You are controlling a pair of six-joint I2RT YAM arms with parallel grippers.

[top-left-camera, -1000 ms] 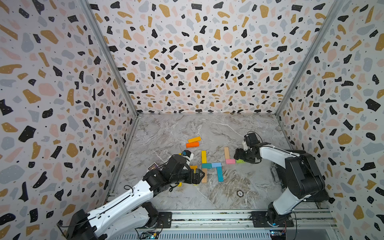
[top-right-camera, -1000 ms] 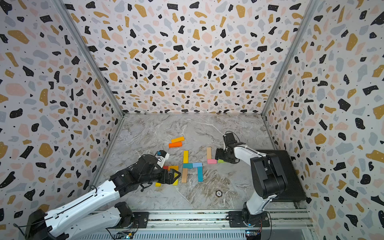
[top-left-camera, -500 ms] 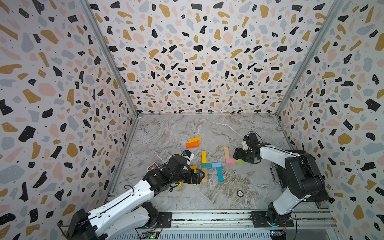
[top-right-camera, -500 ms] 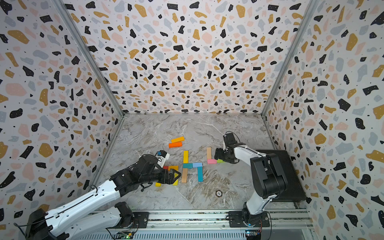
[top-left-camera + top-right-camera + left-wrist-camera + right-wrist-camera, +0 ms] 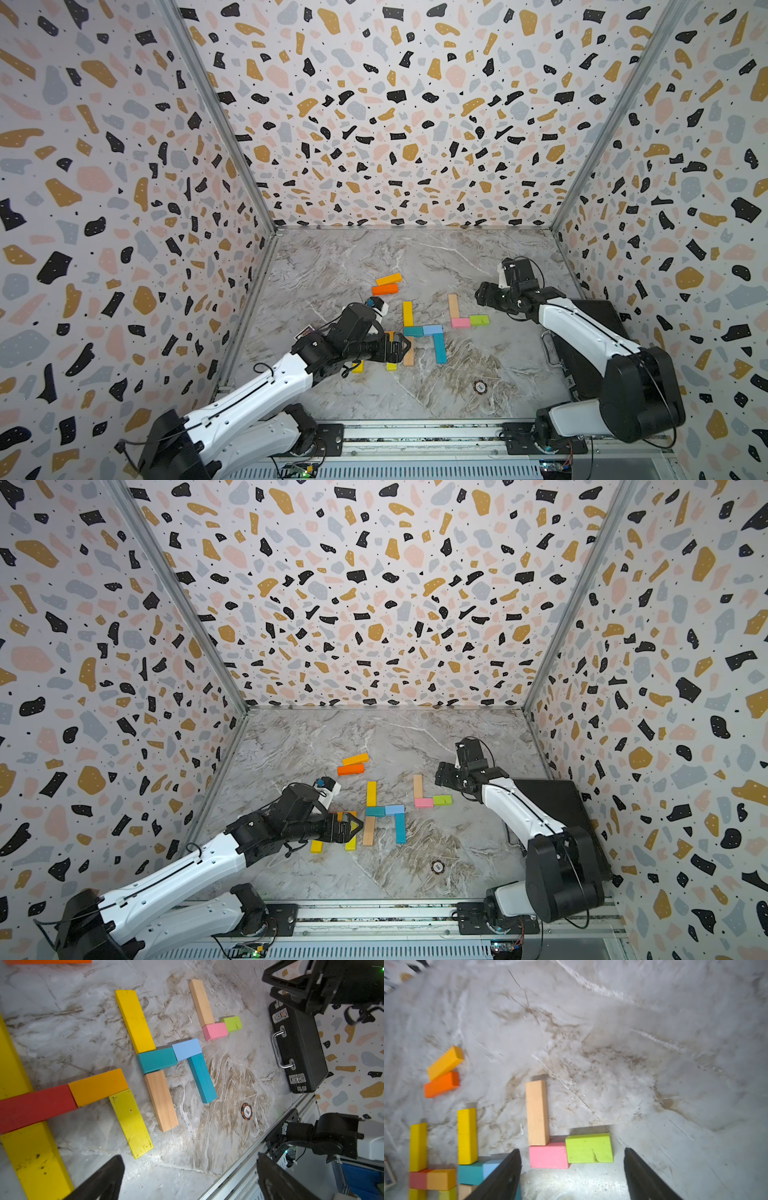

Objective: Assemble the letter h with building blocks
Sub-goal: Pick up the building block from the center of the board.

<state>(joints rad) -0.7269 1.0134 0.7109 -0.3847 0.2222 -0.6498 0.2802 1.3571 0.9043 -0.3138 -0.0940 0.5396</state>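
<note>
Left arm (image 5: 266,386) partly hides yellow block (image 5: 358,366); orange block (image 5: 47,961) cut off.

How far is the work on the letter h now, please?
Done: two h shapes look complete, around the red block and the light blue block. In hand: nothing; both jaws stand open. Left: the wooden bar, pink block and green block lack a lower stem and leg; an amber bar and an orange bar lie spare.

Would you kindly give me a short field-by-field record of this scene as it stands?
left gripper: open, empty
right gripper: open, empty, by the green block
unfinished figure: wood bar, pink block and green block, joined as an L
spare blocks: amber bar, orange bar, side by side, farther back
other: black case, poker chip
</note>
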